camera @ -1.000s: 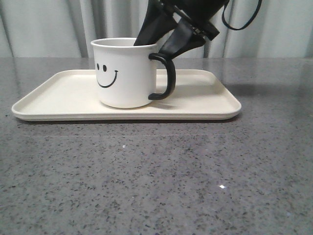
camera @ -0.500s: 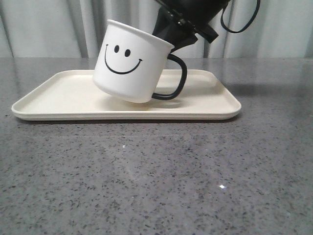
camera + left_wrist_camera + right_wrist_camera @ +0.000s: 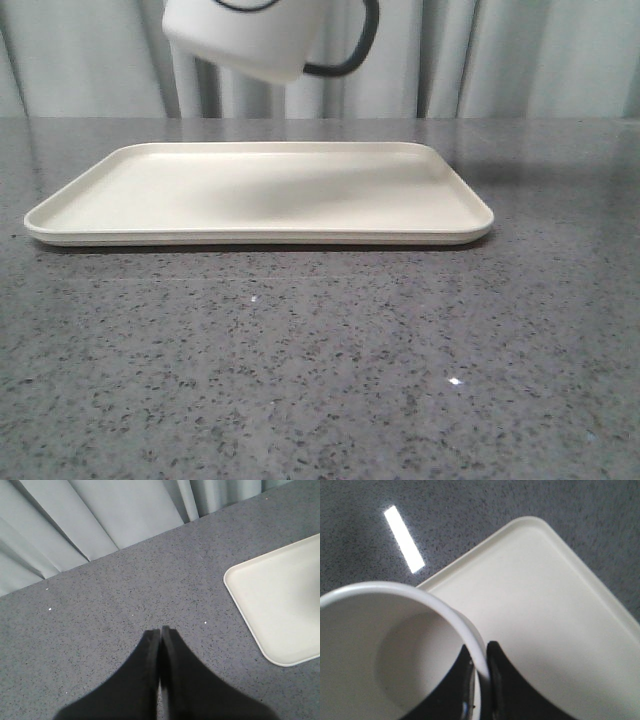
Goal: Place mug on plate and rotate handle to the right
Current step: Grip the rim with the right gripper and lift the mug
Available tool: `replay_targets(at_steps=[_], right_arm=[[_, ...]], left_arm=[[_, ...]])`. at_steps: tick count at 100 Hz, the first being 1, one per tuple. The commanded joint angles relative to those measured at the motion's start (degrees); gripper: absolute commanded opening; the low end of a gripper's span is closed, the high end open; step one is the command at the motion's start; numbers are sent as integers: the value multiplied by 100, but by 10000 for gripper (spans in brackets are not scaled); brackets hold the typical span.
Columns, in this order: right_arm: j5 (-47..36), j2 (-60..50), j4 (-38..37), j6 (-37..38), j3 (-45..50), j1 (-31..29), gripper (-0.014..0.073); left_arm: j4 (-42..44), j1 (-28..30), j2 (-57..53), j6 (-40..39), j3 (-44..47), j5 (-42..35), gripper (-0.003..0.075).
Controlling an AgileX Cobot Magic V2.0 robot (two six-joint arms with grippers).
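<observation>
The white mug hangs tilted high above the cream plate, cut off by the top of the front view; its black handle points right. In the right wrist view my right gripper is shut on the mug's rim, one finger inside the mug and one outside, with the plate far below. My left gripper is shut on nothing over the bare grey table, to the left of the plate's corner.
A grey speckled stone table carries the plate. Pale curtains hang behind the table's back edge. A bright strip of reflected light lies on the table beside the plate.
The mug stood upright on the plate, then tilted and has risen well above it, partly out of the front view. The right arm has gone up out of that view with it.
</observation>
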Motion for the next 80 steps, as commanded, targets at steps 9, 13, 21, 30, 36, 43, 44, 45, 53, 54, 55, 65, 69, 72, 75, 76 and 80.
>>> replay_targets(at_steps=[9, 13, 21, 30, 36, 43, 44, 45, 53, 54, 55, 65, 69, 72, 75, 76, 80], right_arm=[[486, -327, -429, -96, -1248, 10, -112], [568, -314, -602, -96, -1386, 10, -112], [610, -307, -874, -96, -1531, 10, -112], [629, -282, -1141, -84, -1536, 10, -112], [643, -223, -1154, -84, -1536, 10, -112], [643, -143, -1177, -71, -1536, 10, -112], [643, -126, -1177, -70, -1536, 10, -112], [649, -99, -1177, -64, -1536, 10, -112], [710, 7, -1177, -64, -1536, 22, -112], [709, 34, -1177, -58, -1536, 22, -112], [717, 49, -1177, -50, -1536, 22, -112], [724, 202, -1185, -5, -1531, 78, -112], [724, 271, -1190, -5, -1531, 102, -112], [709, 301, -1198, -5, -1531, 114, -112], [709, 334, -1212, -5, -1531, 113, -112], [709, 344, -1212, -5, -1531, 113, -112], [709, 383, -1212, -5, -1531, 113, -112]], left_arm=[[44, -1, 1, -74, -112, -115, -20], [44, -1, 1, -74, -112, -115, -20], [44, -1, 1, -74, -112, -115, -20], [44, -1, 1, -74, -112, -115, -20], [44, -1, 1, -74, -112, -115, -20], [44, -1, 1, -74, -112, -115, -20], [44, -1, 1, -74, -112, -115, -20], [44, -1, 1, -74, -112, -115, -20], [33, -1, 1, -74, -112, -115, -20], [33, -1, 1, -74, -112, -115, -20], [33, -1, 1, -74, -112, -115, -20], [24, -1, 1, -74, -112, -115, -20], [24, -1, 1, -74, -112, -115, -20], [24, -1, 1, -74, -112, -115, -20], [21, -1, 1, -74, -112, -115, -20], [21, -1, 1, -74, -112, -115, -20], [21, -1, 1, -74, -112, -115, -20]])
